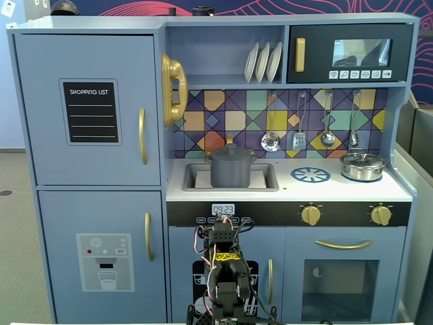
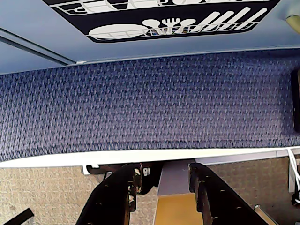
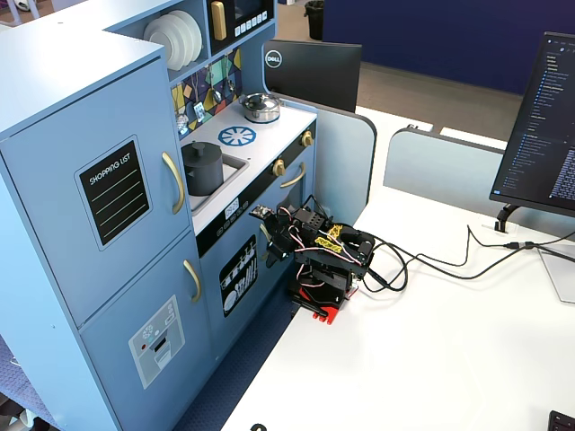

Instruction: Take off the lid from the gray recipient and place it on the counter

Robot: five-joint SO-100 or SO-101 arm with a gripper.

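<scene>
The gray recipient (image 1: 231, 174) stands in the recessed sink of the white counter (image 1: 352, 191) with the dark gray lid (image 1: 231, 154) closed on top. Both show in the other fixed view too, recipient (image 3: 204, 172) and lid (image 3: 200, 148). My arm is folded low in front of the toy kitchen, well below the counter. My gripper (image 3: 269, 250) hangs over the white table's edge, far from the pot. In the wrist view the gripper (image 2: 164, 171) is open with nothing between its fingers, above blue carpet and the kitchen's lower door.
A shiny silver pot (image 1: 362, 166) with a lid sits at the counter's right end, beside the blue burner ring (image 1: 310, 175). Utensils hang on the backsplash above. Cables (image 3: 422, 262) and a monitor (image 3: 544, 126) are on the white table behind the arm.
</scene>
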